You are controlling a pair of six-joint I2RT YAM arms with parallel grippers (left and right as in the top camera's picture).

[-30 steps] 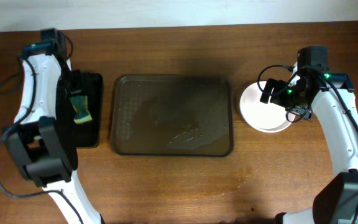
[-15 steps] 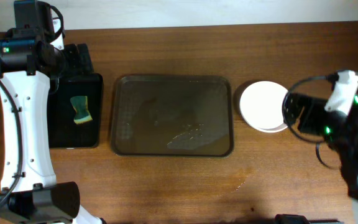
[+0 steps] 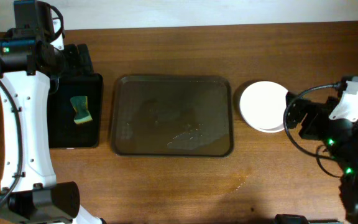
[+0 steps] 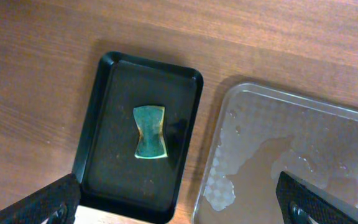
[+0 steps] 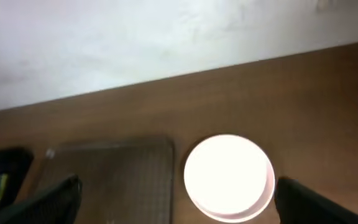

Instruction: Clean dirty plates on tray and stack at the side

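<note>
The white plates (image 3: 263,106) lie stacked on the table just right of the dark brown tray (image 3: 171,115). The tray holds no plate and shows wet patches; it also shows in the left wrist view (image 4: 303,155) and the right wrist view (image 5: 117,168). The top plate (image 5: 229,177) looks clean, though glare washes it out. My right gripper (image 3: 297,115) is open and empty, raised high to the right of the stack; its fingers (image 5: 176,190) stand wide apart. My left gripper (image 3: 73,59) is open and empty, raised above the far left (image 4: 176,190).
A glossy black tray (image 3: 61,134) stands left of the brown tray, with a green-yellow sponge (image 3: 81,109) lying in it; the sponge also shows in the left wrist view (image 4: 149,132). A white wall runs along the table's far edge.
The left arm has risen to the far left. The right arm has risen to the right of the plate stack.
</note>
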